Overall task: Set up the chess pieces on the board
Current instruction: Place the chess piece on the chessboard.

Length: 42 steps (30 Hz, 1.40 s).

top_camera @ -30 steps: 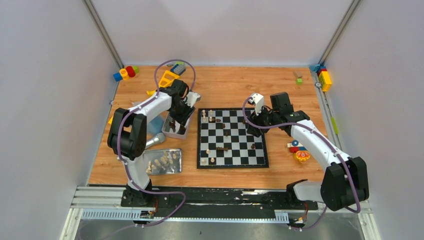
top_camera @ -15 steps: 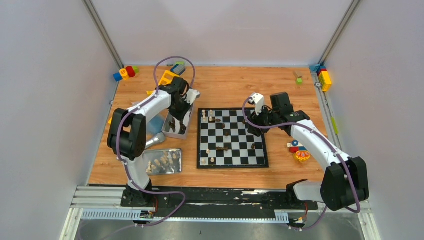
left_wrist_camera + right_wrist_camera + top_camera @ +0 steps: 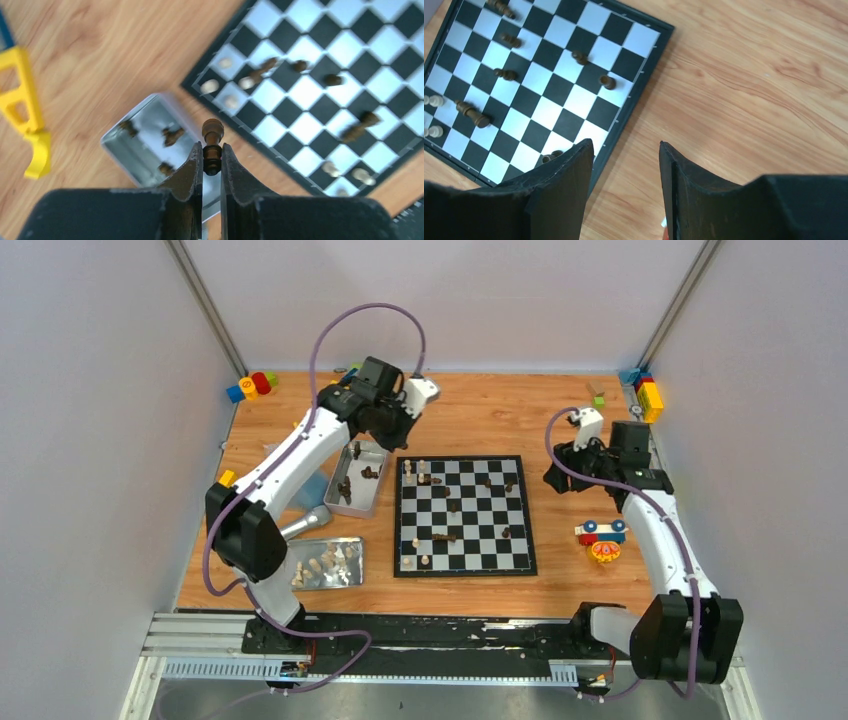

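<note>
The black-and-white board lies mid-table with several dark and cream chess pieces on it, some toppled; it also shows in the left wrist view and the right wrist view. My left gripper is shut on a dark brown piece and holds it in the air near the board's far left corner; in the top view it is raised over the table. My right gripper is open and empty, above the wood just right of the board.
A metal tray with a few dark pieces sits left of the board, also in the left wrist view. A second tray with cream pieces is at front left. Toy blocks lie in the far corners, a toy lies right of the board.
My left gripper rose out of the dark-piece tray with a dark piece and moved back and toward the board. My right gripper withdrew from the board to the right and is still open, now over the wood.
</note>
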Motion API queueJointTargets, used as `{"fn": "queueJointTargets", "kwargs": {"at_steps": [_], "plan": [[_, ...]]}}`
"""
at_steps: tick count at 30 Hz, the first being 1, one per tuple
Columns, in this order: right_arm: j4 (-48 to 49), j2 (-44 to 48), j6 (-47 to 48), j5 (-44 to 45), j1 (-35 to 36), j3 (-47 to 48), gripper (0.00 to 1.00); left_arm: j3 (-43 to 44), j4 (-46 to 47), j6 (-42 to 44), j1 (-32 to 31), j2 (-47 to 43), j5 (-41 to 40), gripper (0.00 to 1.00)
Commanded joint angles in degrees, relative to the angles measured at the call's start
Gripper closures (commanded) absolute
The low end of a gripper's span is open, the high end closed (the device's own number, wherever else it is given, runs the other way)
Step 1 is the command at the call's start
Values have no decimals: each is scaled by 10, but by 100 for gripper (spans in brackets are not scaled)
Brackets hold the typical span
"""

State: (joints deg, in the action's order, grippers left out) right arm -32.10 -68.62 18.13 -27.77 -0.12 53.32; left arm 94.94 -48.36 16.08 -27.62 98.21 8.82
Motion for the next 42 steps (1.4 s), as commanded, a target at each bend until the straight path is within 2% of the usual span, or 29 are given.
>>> {"fn": "queueJointTargets", "kwargs": {"at_steps": [1, 5, 9, 12, 16, 21, 26, 30, 35, 42], "plan": [[-5, 39, -38, -45, -65, 23, 48, 60, -49, 10, -82, 36, 35, 96], [-10, 61, -42, -50, -87, 5, 48, 121, -65, 11, -130, 78, 20, 96], [-12, 74, -39, -64, -89, -12, 48, 120, -51, 1, -139, 82, 26, 96], [-17, 70, -34, -61, -90, -13, 48, 113, -33, -6, -141, 80, 61, 96], [-15, 70, -42, -44, -97, -13, 49, 138, -37, 0, -165, 120, 67, 95], [-13, 68, -57, -23, -147, -7, 50, 211, -52, 2, -208, 191, 57, 95], [-18, 66, -60, -37, -221, -2, 50, 327, -88, -3, -248, 285, 65, 93], [-20, 71, -57, -45, -249, -4, 50, 397, -110, 3, -278, 345, 55, 91], [-20, 74, -56, -68, -275, -13, 50, 447, -113, -7, -295, 406, 54, 91], [-20, 84, -47, -77, -281, -22, 50, 489, -108, -15, -302, 445, 59, 91]]}}
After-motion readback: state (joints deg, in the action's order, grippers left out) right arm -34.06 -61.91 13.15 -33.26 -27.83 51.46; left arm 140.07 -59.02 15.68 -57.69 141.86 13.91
